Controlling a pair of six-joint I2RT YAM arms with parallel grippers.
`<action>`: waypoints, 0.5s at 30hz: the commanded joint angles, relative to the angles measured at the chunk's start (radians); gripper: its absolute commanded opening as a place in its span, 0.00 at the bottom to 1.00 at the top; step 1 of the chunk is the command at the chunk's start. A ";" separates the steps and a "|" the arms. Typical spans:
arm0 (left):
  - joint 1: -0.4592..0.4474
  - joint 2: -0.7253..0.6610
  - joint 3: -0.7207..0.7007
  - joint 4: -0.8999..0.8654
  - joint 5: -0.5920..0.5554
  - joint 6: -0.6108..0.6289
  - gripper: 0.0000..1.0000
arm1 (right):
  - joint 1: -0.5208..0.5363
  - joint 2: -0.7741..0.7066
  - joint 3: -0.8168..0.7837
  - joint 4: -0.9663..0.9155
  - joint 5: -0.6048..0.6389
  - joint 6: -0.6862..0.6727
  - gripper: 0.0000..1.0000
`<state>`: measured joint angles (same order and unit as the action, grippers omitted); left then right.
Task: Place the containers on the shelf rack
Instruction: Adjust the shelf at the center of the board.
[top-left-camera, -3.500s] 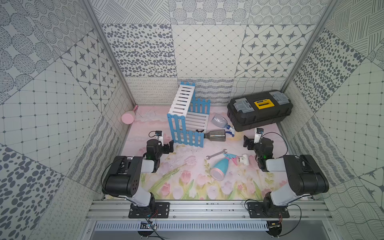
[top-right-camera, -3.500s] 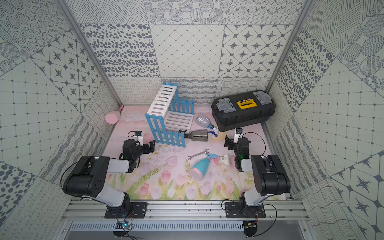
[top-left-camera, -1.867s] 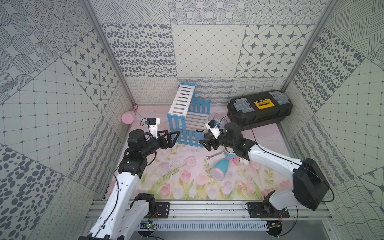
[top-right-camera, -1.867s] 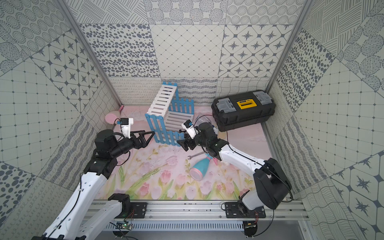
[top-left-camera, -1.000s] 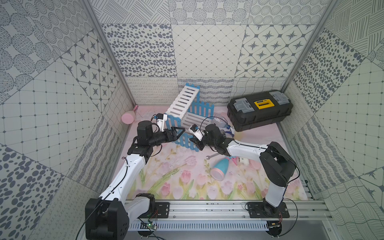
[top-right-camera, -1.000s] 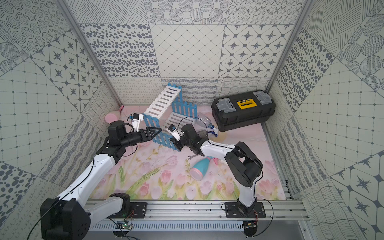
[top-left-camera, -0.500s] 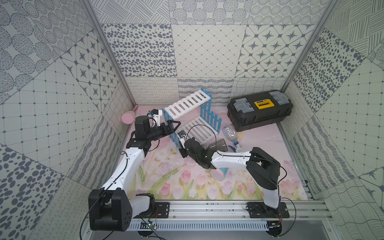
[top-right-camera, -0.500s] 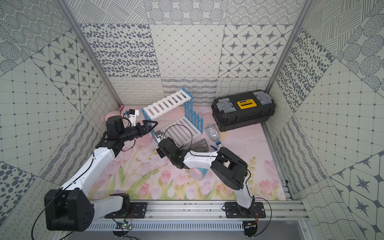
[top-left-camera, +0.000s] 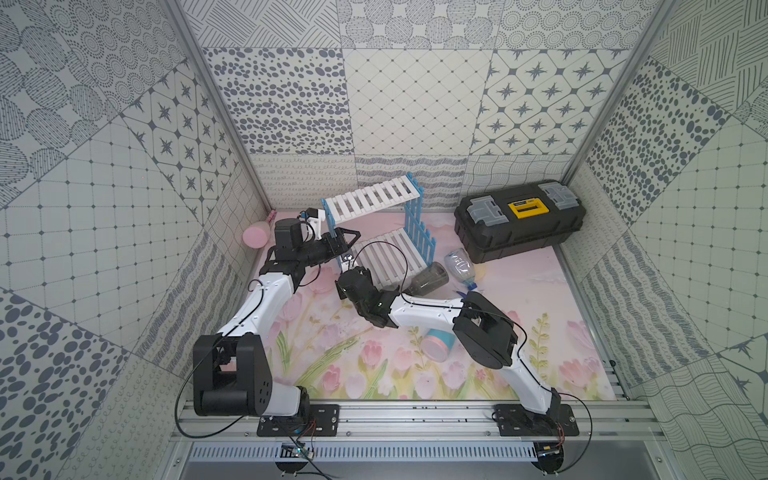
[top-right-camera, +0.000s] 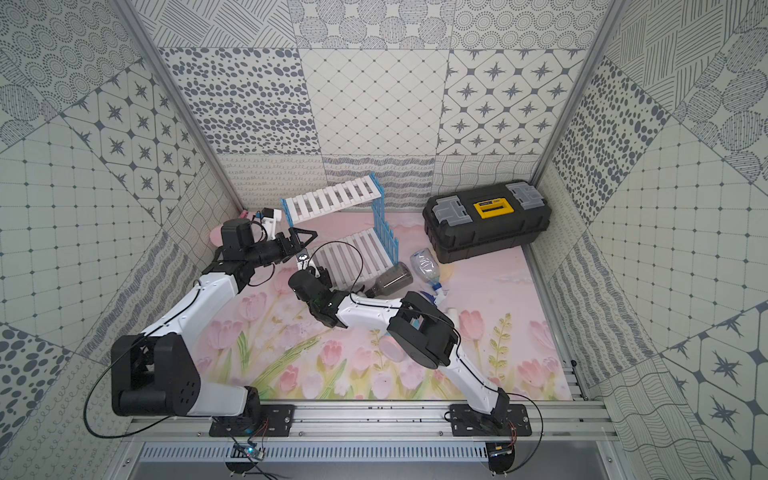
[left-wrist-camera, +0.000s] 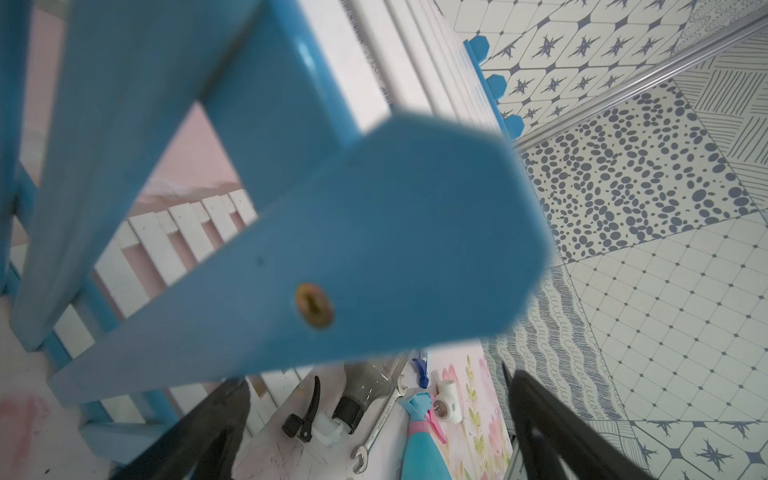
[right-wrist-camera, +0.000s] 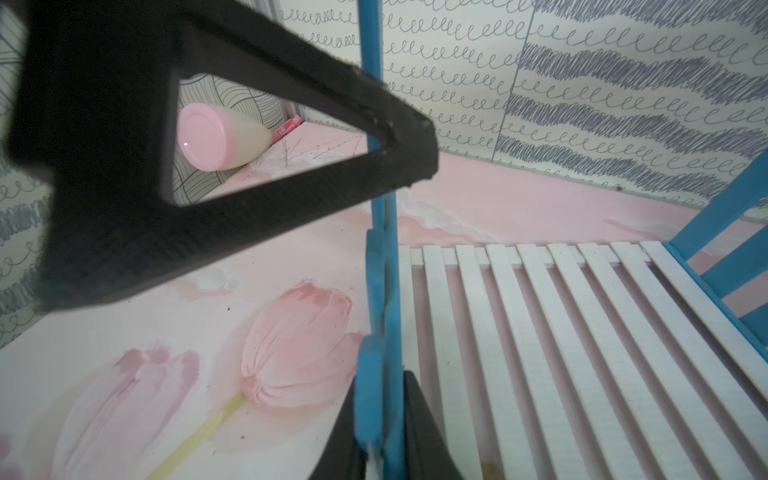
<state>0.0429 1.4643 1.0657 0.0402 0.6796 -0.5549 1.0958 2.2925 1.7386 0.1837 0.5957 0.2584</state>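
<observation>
Item: rack (top-left-camera: 374, 203), back-left of surface (top-left-camera: 582, 353). I've R end effector (right-wrist-camera: 380, 434) pinching its blue side; L end effector (top-left-camera: 351, 242) spread at same side.

The shelf rack (top-left-camera: 370, 203) sits at the back of the tabletop (top-left-camera: 324, 357), the toolbox (top-left-camera: 519, 224) to its right. Between them lie two bottles: the nearer bottle (top-left-camera: 430, 277) at the rack's lower shelf corner, the farther bottle (top-left-camera: 459, 264) beside the toolbox. A third bottle (top-left-camera: 255, 237) lies in the back left corner, a fourth bottle (top-left-camera: 436, 348) towards the front, partly under the right arm (top-left-camera: 424, 313).
</observation>
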 joint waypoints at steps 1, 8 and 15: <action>0.008 0.045 0.050 0.048 0.028 0.050 0.99 | -0.001 0.027 0.095 0.043 -0.029 0.005 0.17; 0.018 -0.045 0.031 0.010 -0.072 0.114 0.99 | -0.001 -0.036 0.076 0.041 -0.126 -0.044 0.68; 0.031 -0.292 0.008 -0.241 -0.179 0.227 0.99 | -0.002 -0.303 -0.147 0.040 -0.250 -0.197 0.97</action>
<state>0.0635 1.2980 1.0851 -0.0357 0.6056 -0.4549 1.0882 2.1407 1.6596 0.1528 0.4103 0.1402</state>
